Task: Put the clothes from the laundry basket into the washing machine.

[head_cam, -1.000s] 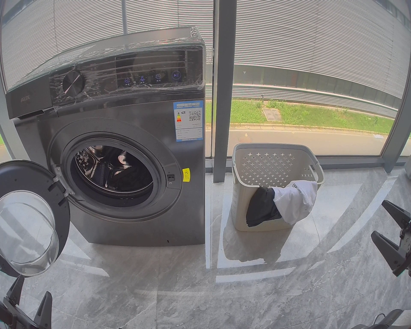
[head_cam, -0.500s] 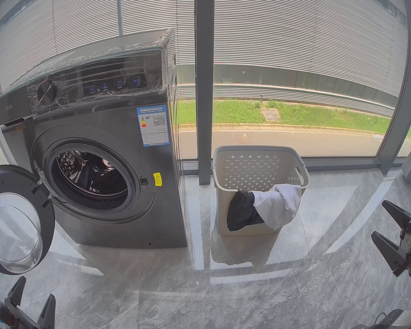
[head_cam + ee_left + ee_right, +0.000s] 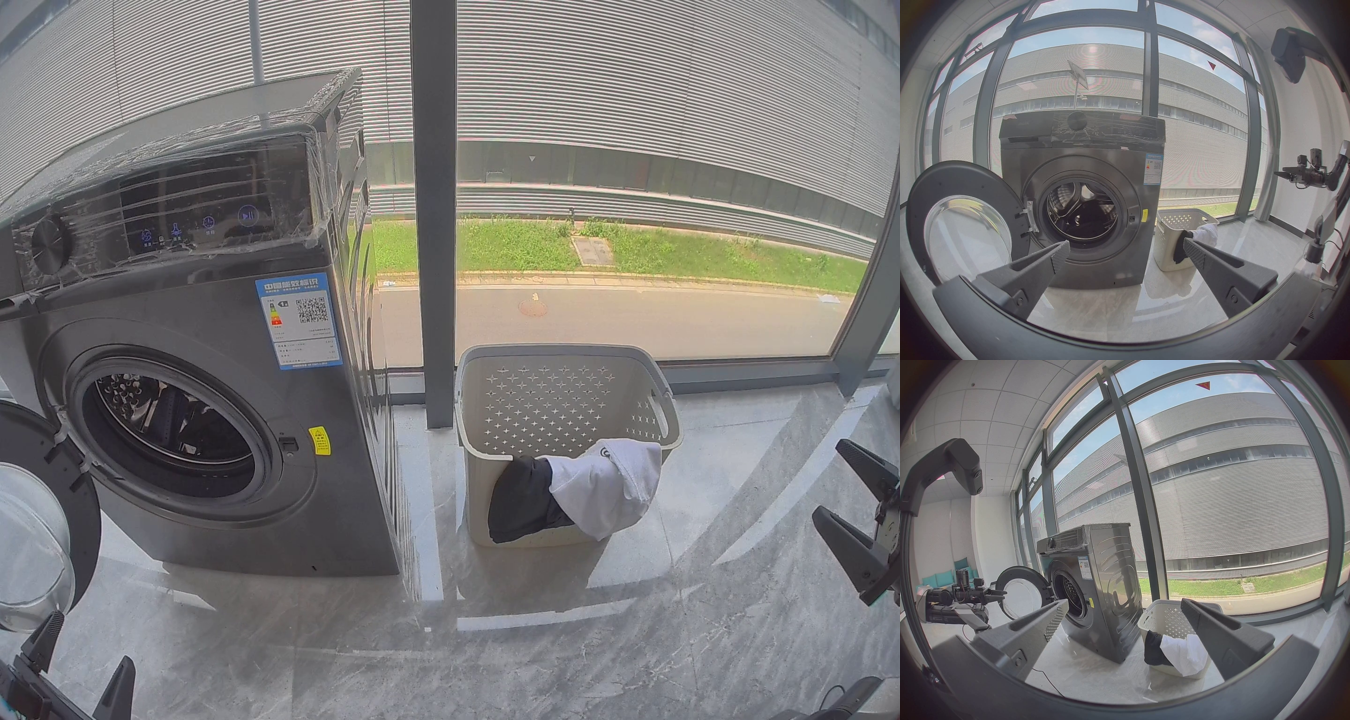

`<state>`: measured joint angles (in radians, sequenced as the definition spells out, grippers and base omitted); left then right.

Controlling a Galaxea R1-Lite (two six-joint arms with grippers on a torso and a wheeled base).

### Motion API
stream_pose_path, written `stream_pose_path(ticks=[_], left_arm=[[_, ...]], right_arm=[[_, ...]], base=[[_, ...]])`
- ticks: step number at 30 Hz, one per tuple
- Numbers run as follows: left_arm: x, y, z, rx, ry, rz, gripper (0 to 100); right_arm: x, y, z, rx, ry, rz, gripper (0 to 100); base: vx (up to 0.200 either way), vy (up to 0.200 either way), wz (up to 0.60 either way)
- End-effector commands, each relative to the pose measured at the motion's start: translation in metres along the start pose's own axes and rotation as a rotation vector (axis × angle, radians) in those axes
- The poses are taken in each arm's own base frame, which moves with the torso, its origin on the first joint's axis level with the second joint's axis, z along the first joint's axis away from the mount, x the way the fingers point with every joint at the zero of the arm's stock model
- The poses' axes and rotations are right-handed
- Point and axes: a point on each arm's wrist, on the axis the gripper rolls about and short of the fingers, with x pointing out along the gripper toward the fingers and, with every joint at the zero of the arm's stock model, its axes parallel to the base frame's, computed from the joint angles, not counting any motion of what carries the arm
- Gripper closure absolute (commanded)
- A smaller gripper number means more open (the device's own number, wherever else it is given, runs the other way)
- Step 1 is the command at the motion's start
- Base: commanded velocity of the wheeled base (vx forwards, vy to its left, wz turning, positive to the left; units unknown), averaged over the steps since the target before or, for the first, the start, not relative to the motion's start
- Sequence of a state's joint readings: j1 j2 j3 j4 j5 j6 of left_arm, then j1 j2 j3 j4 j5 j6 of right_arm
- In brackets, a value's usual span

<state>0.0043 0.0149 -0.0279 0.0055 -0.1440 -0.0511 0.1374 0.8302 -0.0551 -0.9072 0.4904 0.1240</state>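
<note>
A grey front-loading washing machine [image 3: 187,375] stands on the left with its round door [image 3: 37,525] swung open; the drum [image 3: 169,436] shows dark shapes inside. To its right a beige laundry basket [image 3: 562,394] sits on the floor by the window. A white garment [image 3: 605,483] and a black garment [image 3: 520,497] hang over its front rim. My left gripper [image 3: 75,675] is open low at the left, well short of the machine. My right gripper [image 3: 858,511] is open at the far right, apart from the basket. The basket [image 3: 1181,225] [image 3: 1176,632] and machine [image 3: 1087,187] [image 3: 1101,585] lie ahead of both wrists.
A dark window post [image 3: 433,206] rises between machine and basket. Glass wall behind both. The open door juts into the floor space at the left. Marble floor [image 3: 562,637] in front of the basket is free.
The whole head view has shifted: machine and basket now sit farther left and lower, so the camera moved right and closer. Both grippers hold their places in the picture, still open.
</note>
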Motion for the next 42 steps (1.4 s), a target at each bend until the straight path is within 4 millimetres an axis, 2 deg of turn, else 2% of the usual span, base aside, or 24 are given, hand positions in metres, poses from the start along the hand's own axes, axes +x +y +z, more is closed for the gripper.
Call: stream_pose_path(ticks=[1, 13, 23, 24, 26, 27, 29, 30, 32, 33, 39, 40, 42], left_arm=[[0.000, 0.000, 0.000, 0.000, -0.006, 0.001, 0], [-0.001, 0.000, 0.000, 0.002, -0.018, -0.008, 0], [-0.001, 0.000, 0.000, 0.002, -0.018, -0.008, 0], [-0.001, 0.000, 0.000, 0.003, -0.018, -0.010, 0], [-0.001, 0.000, 0.000, 0.002, -0.018, -0.010, 0], [-0.001, 0.000, 0.000, 0.003, -0.016, -0.011, 0], [-0.001, 0.000, 0.000, 0.003, -0.015, -0.011, 0], [-0.001, 0.000, 0.000, 0.003, -0.015, -0.011, 0], [-0.001, 0.000, 0.000, 0.003, -0.013, -0.011, 0], [-0.001, 0.000, 0.000, 0.003, -0.018, -0.011, 0], [-0.001, 0.000, -0.001, 0.003, -0.018, -0.010, 0], [-0.001, 0.000, 0.000, 0.004, -0.024, -0.010, 0], [-0.001, 0.000, 0.000, 0.005, -0.027, -0.009, 0]], right_arm=[[0.000, 0.000, 0.000, 0.001, 0.002, 0.001, 0], [0.006, -0.003, -0.003, 0.019, 0.034, 0.001, 0], [0.030, -0.016, -0.019, 0.083, 0.184, 0.007, 0], [0.040, -0.020, -0.024, 0.097, 0.229, 0.020, 0], [0.046, -0.022, -0.027, 0.106, 0.252, 0.023, 0], [0.056, -0.027, -0.032, 0.126, 0.296, 0.024, 0], [0.061, -0.029, -0.036, 0.138, 0.320, 0.022, 0], [0.069, -0.034, -0.048, 0.161, 0.386, 0.017, 0], [0.071, -0.036, -0.053, 0.168, 0.414, 0.013, 0], [0.077, -0.039, -0.065, 0.183, 0.478, 0.017, 0], [0.089, -0.034, -0.088, 0.215, 0.598, 0.069, 0], [0.091, -0.032, -0.101, 0.237, 0.665, 0.079, 0], [0.090, -0.029, -0.114, 0.246, 0.738, 0.060, 0]], base=[[0.200, 0.000, 0.00], [0.150, -0.017, 0.00], [0.200, -0.200, 0.00], [0.200, -0.200, 0.00], [0.200, -0.200, 0.00], [0.200, -0.200, 0.00], [0.200, 0.000, 0.00], [0.200, 0.000, 0.00], [0.200, 0.000, 0.00], [0.200, 0.000, 0.00], [0.100, 0.000, 0.00], [0.000, 0.000, 0.00], [0.000, 0.000, 0.00]])
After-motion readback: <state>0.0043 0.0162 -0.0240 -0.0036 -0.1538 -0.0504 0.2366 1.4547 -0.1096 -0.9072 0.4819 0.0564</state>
